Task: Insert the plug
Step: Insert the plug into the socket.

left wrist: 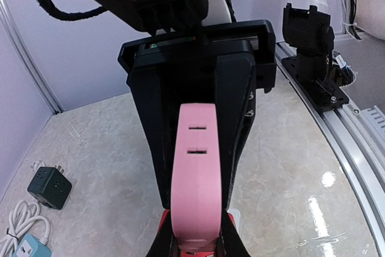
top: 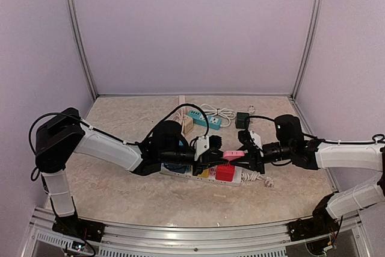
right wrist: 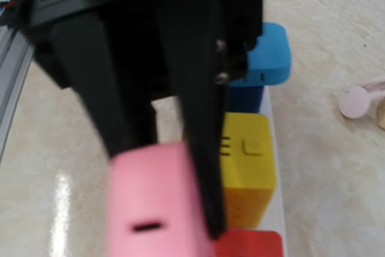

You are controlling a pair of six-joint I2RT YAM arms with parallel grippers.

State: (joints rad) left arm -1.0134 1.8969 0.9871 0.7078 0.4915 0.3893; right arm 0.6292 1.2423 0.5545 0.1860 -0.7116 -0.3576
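Status: not inserted yet. You're holding the pink plug [top: 234, 154] in the air between the two arms, just over the white power strip [top: 180, 173] and just above the red cube [top: 224, 173].

Left gripper [top: 216, 151] is clamping one end. The right wrist view is showing its fingers [right wrist: 201, 136] pressing in on both sides of the pink body, jaws only as wide as the plug.

Right gripper [top: 246, 153] is straddling the other end, fingers [left wrist: 240, 136] sitting close on either flank. I can't tell whether it's actually pinching or just bracketing.

The strip is already carrying a blue cube [right wrist: 267, 58], a yellow cube [right wrist: 249, 154] and the red cube in a row. The plug's pins aren't showing in any view, though a free socket is, so I'm guessing alignment isn't settled.

What's left, as I'm reading it: getting one gripper in sole control, turning the pins down, lining up over an open socket, pushing it home.
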